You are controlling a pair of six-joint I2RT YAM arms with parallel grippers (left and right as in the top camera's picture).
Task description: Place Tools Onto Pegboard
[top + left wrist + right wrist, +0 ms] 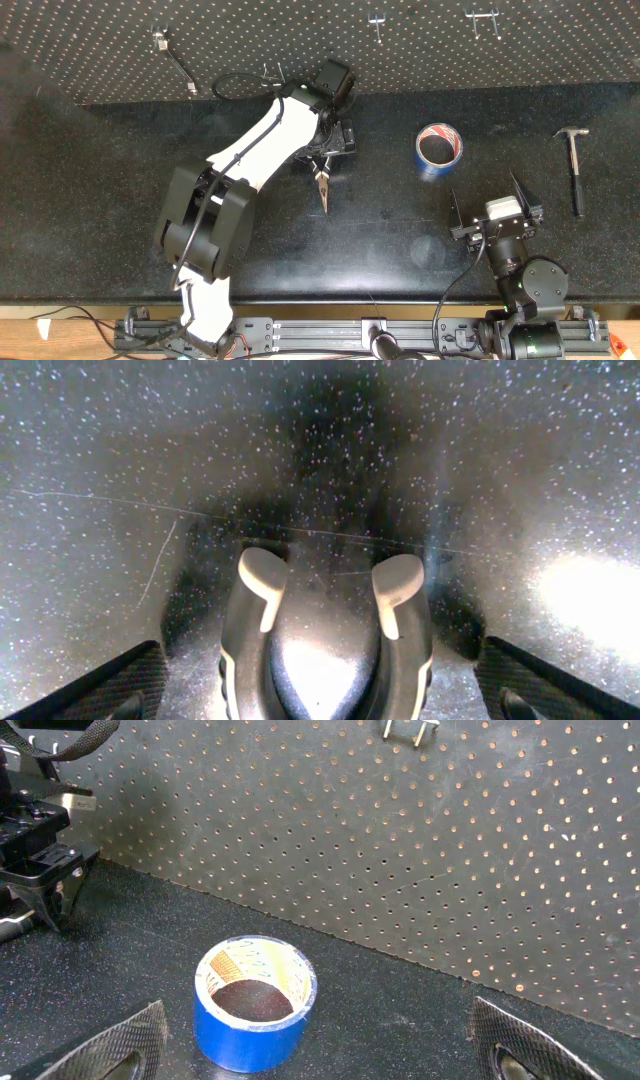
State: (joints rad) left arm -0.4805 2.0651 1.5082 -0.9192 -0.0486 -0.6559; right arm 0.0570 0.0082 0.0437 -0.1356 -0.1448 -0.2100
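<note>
- The left gripper [322, 643] is held open low over the table [120, 200], its fingers spread wide.
- The two handles of the pliers [250, 630] are seen between those fingers, touched by neither.
- The right gripper [316, 1005] is likewise spread open, with nothing held.
- A blue tape roll [250, 1020] is stood just ahead of it.
- The pegboard [400, 870] is found beyond the roll, with metal hooks on it.

Glossy speckled worktop [100, 440], glossy blue tape [250, 1032]
</note>
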